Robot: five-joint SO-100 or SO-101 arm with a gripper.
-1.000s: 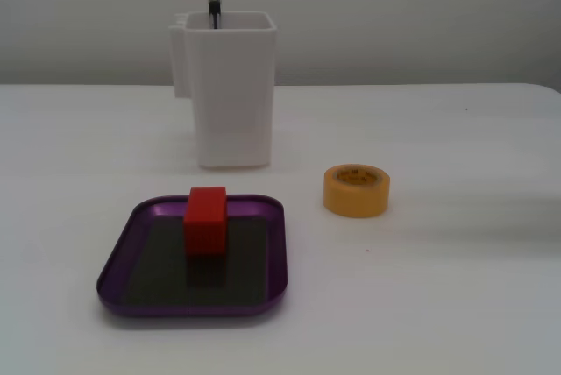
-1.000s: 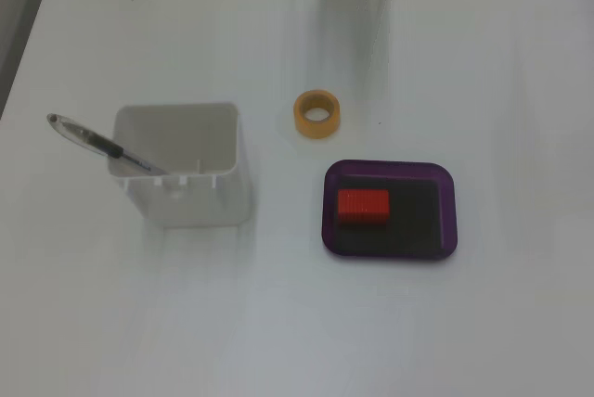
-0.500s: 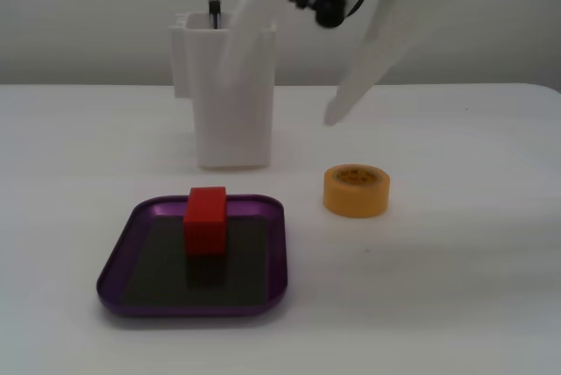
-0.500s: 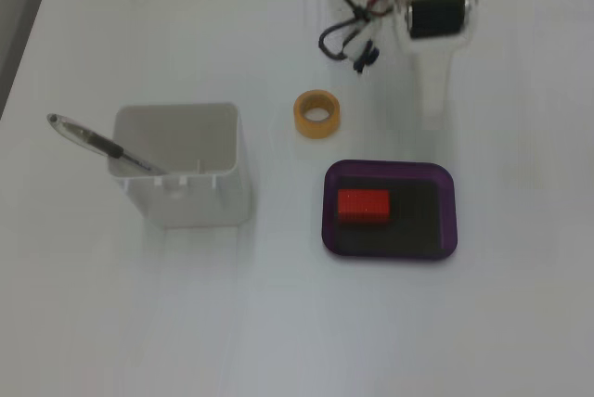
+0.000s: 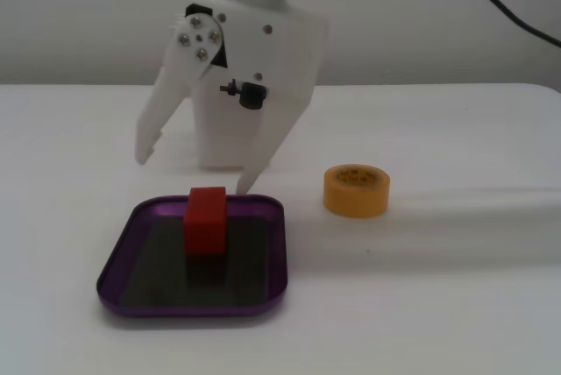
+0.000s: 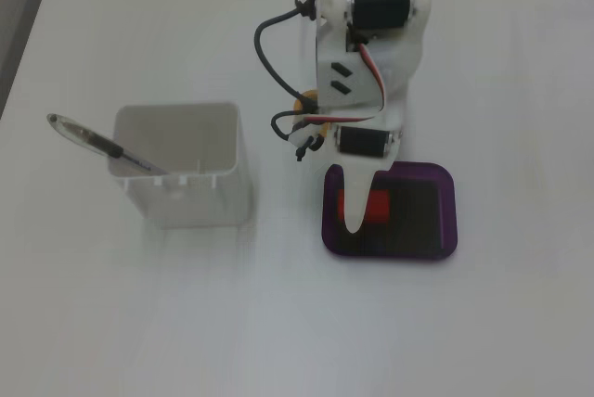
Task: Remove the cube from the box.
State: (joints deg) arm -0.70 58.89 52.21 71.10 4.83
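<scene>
Box [image 5: 118,257] position, nearest the camera in a fixed view: flat on the white desk [image 5: 456,305]; purple rim intact, dark floor exposed on both sides of the load. Cube [image 5: 206,220] status: upright on the box floor toward the far rim, inside the box; in the other fixed view only a strip of red [image 6: 375,206] shows beside the arm, also within the purple rim [image 6: 451,221]. Extraction is therefore not done; judged from these positions, grasp, lift and carry clear of the rim all remain.

End effector [image 5: 195,169] status: released, fingers partly open, holding nothing; it stands just behind the cube, with one fingertip low near the box's far rim and the other raised and off to the left in that view. No contact with the cube is evident.

Yellow tape roll [image 5: 357,189]: on the desk to the right of the box, apart from it; not involved. Tall white container [image 6: 186,170]: well clear on the other side; a pen [image 6: 102,142] leans in it.
</scene>
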